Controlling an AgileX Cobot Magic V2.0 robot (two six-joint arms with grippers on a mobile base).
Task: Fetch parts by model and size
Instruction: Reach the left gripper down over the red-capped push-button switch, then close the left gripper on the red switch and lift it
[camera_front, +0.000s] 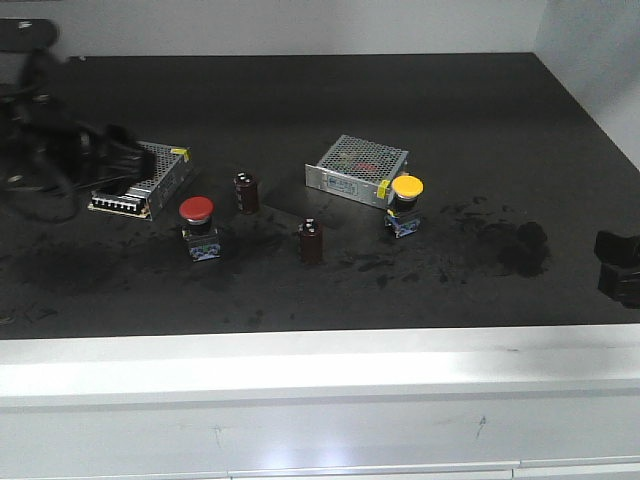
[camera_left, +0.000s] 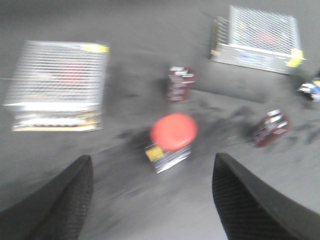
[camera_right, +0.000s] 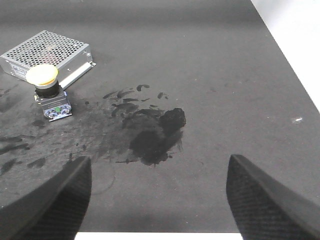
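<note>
While most of the front view is sharp, its left edge is smeared where the left arm (camera_front: 55, 150) reaches over the dark bench (camera_front: 300, 90) to the far end of a silver perforated box (camera_front: 140, 182). The red switch (camera_front: 197, 212) stands upright just in front of that box, nearer the front edge. One dark red capacitor (camera_front: 246, 192) stands just to its right and another capacitor (camera_front: 311, 241) further right. The yellow switch (camera_front: 406, 192) stands upright just beside the front right corner of a second silver box (camera_front: 357, 165), near the middle of the bench. Right of it lies a black stain (camera_front: 525, 247), and a dark piece of the right arm (camera_front: 618, 268) shows at the right edge. Seen from the left wrist, in a blurred picture, the left tool (camera_left: 152, 210) has its two black fingers (camera_left: 60, 202) spread wide with nothing between them. The red switch sits ahead of the gap, apart from both fingers, with the two boxes and both capacitors beyond. Seen from the right wrist, the right tool (camera_right: 160, 210) is likewise spread wide and holds nothing. It hangs short of the stain, and the yellow switch stands well off to the upper left against its box.
</note>
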